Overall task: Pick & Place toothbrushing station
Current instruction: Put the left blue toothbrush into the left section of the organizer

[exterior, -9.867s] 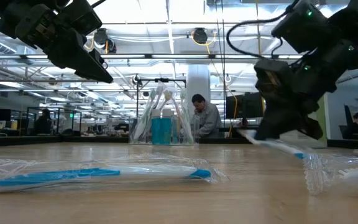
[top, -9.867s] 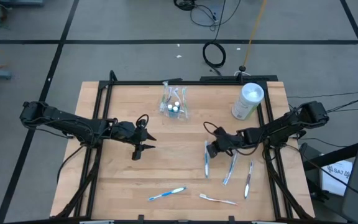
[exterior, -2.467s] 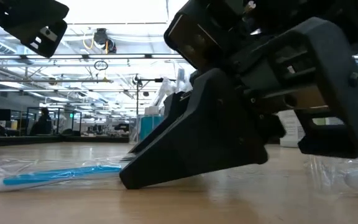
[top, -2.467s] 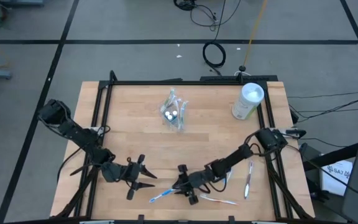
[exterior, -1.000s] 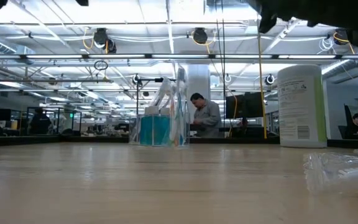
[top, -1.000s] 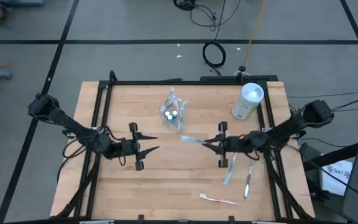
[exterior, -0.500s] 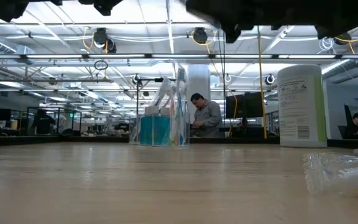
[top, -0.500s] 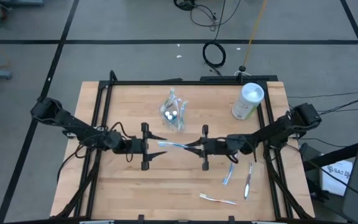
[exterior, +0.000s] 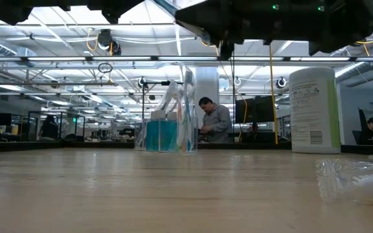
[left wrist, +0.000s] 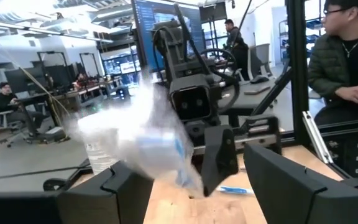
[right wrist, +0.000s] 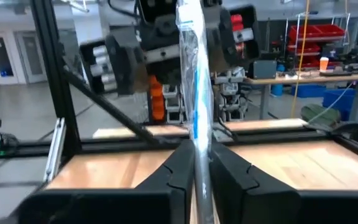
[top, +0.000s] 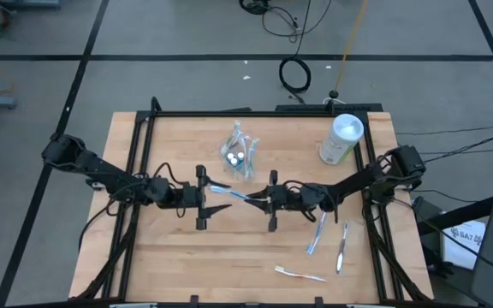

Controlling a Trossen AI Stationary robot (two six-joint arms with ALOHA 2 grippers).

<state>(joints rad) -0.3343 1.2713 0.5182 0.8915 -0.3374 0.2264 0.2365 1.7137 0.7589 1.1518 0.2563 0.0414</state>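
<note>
Table (top: pixel 169 257): pale wood planks, black metal frame.
Canister (top: pixel 341 139): white cylinder, printed label unreadable, far behind right claw.
Cup (top: pixel 240 154): clear plastic, brushes and teal tubes inside, just behind both claws.
Left claw (top: pixel 215 195): fingers spread wide around brush tip.
Right claw (top: pixel 252 199): clamped on brush.
Brush (top: pixel 232 196): blue-white, crinkly clear wrapper, spanning both claws.

table (top: pixel 169 257): wooden | on it: cup (top: pixel 240 155), canister (top: pixel 341 140), three wrapped toothbrushes (top: pixel 316 233)
</note>
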